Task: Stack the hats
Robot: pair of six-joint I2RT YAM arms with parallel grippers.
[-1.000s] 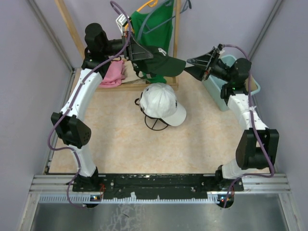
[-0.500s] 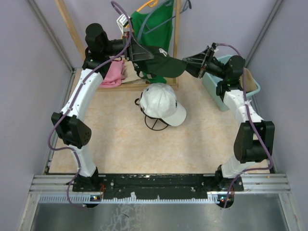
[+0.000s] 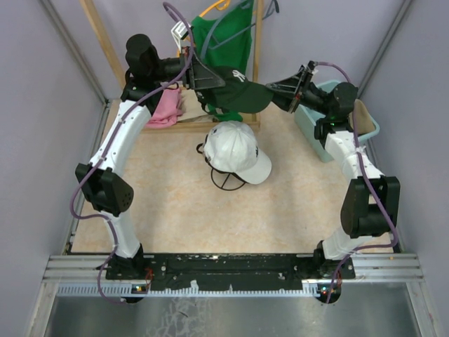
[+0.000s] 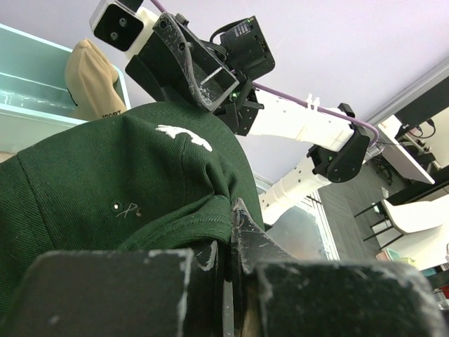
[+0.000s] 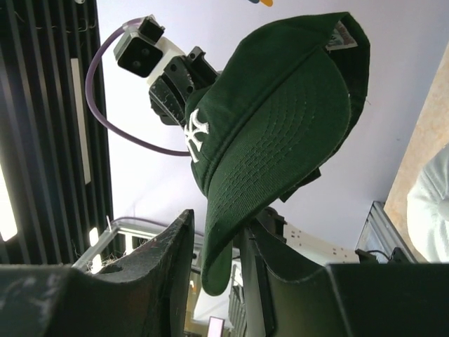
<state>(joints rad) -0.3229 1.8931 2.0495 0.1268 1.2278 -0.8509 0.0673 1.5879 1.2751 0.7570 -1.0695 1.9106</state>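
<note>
My left jaws are clamping the back edge of a dark green cap. They are holding it in the air over the far side of the bench, just beyond a white cap that is lying crown up near the middle. My right jaws are standing narrow on either side of the green cap's brim. A sliver of light is showing beside one finger, so I am judging them not yet pinching.

The cap is looking light and soft. Its cloth crown is likely to sag and fold, while the curved brim is looking stiff. I am judging the brim the best hold, pinched flat across its edge, with the back band as the second hold.

A tan cap is sitting in a pale blue bin beside my right arm. A green shirt on an orange hanger is hanging right behind the held cap, and a pink cloth is lying near my left arm. I am judging the shirt the likeliest snag.
</note>
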